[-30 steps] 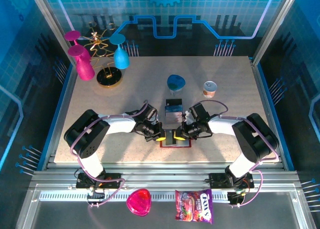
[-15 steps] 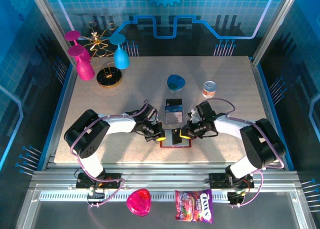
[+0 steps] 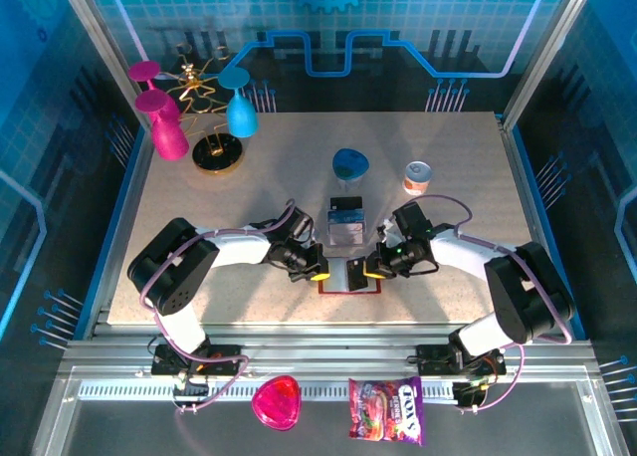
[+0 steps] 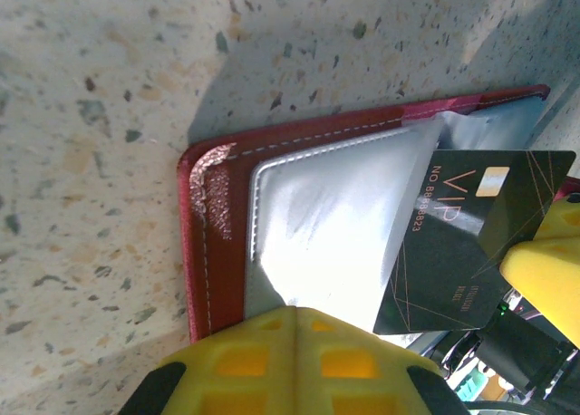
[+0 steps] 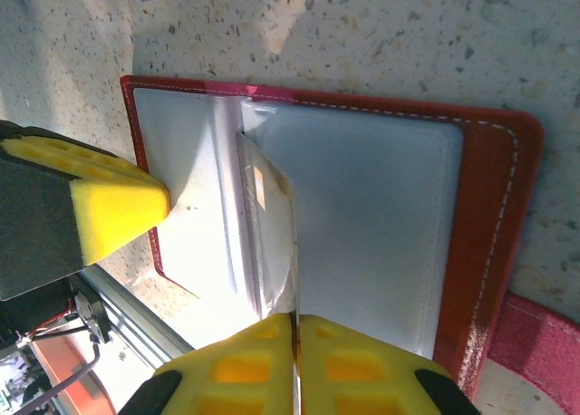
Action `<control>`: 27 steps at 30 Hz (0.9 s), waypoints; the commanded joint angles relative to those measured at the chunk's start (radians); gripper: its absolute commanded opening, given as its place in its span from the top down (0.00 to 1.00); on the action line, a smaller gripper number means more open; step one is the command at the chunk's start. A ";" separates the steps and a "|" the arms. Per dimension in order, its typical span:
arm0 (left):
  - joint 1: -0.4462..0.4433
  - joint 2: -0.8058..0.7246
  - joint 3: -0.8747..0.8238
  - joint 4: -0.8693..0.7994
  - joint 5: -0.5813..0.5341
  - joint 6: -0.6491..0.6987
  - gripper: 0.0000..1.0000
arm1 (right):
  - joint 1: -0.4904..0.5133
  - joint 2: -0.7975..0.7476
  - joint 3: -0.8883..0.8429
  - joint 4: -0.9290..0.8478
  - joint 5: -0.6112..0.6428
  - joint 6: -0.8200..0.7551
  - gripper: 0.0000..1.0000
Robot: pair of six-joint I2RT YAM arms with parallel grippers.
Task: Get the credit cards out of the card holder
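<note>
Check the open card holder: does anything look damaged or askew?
One corner of the card holder is scuffed and flaking pale. A black VIP card juts tilted from its pocket, pinched by the right gripper.

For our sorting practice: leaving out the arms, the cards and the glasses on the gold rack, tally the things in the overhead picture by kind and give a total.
Heart-shaped dishes, blue and pink: 2
Candy bag: 1
Small can: 1
Clear tray: 1
Red card holder: 1
Gold rack: 1
Total: 7
</note>
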State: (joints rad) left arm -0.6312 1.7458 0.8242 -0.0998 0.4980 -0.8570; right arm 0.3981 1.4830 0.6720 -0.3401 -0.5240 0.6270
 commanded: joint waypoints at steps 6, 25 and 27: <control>0.001 0.036 -0.005 -0.046 -0.012 0.015 0.98 | -0.006 -0.030 0.036 -0.055 0.027 -0.005 0.92; 0.001 -0.005 0.027 -0.068 0.007 0.010 0.89 | 0.088 -0.032 0.053 -0.024 0.059 0.078 0.85; 0.001 -0.010 0.031 -0.069 0.010 0.013 0.89 | 0.091 -0.033 0.056 -0.030 0.063 0.080 0.85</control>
State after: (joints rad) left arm -0.6315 1.7485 0.8352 -0.1146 0.5056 -0.8574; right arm 0.4744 1.4635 0.7025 -0.3565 -0.4747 0.6884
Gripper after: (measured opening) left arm 0.111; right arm 0.147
